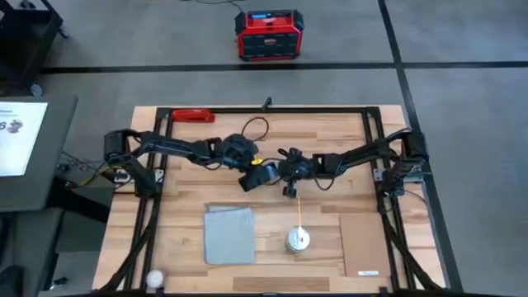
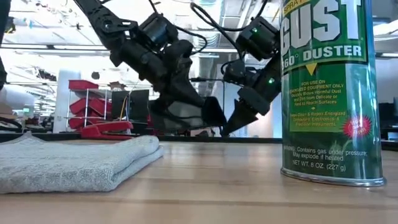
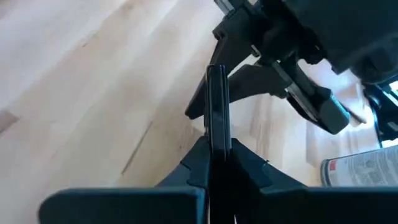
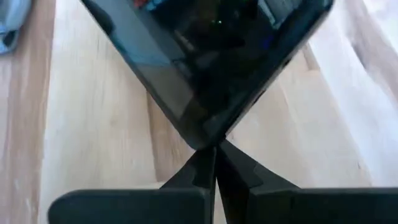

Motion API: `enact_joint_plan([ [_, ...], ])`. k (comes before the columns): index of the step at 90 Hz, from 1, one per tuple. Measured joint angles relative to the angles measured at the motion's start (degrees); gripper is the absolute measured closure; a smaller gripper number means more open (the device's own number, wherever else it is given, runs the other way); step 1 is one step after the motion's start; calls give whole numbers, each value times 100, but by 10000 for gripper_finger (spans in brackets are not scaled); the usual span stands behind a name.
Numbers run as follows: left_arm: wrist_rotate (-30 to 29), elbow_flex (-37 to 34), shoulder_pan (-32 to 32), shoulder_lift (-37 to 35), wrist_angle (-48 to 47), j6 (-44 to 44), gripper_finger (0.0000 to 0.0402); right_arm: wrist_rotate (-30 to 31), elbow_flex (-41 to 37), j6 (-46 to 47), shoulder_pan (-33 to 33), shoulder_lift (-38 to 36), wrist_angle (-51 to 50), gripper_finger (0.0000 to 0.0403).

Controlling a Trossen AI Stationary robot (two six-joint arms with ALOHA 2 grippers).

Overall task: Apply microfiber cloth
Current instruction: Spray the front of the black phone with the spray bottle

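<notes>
Low view: green cylindrical duster can [image 2: 329, 93] stands nearest on the wooden counter [image 2: 217, 186]. Folded pale grey-blue microfiber cloth [image 1: 228, 234] lies beside that can. Beyond the can, left tool [image 1: 257, 175] clamps the black phone [image 1: 262, 175]; right tool [image 1: 283, 172], fingers together, touches its corner.

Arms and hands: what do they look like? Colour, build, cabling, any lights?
Both arms are dark, near-black, built of slim links with bulky rounded joint housings. Black cables loop loosely off the left arm and right arm. Small green lights glow on the right arm's wrist housings in the low view. The left hand and right hand each have two flat, dark, wedge-shaped fingers.
</notes>
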Motion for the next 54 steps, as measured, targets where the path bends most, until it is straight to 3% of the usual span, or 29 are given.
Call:
enact_joint_plan([
  [54, -137, 6, -22, 203, 260, -30, 392, -2, 167, -31, -262, -88, -466, 403],
])
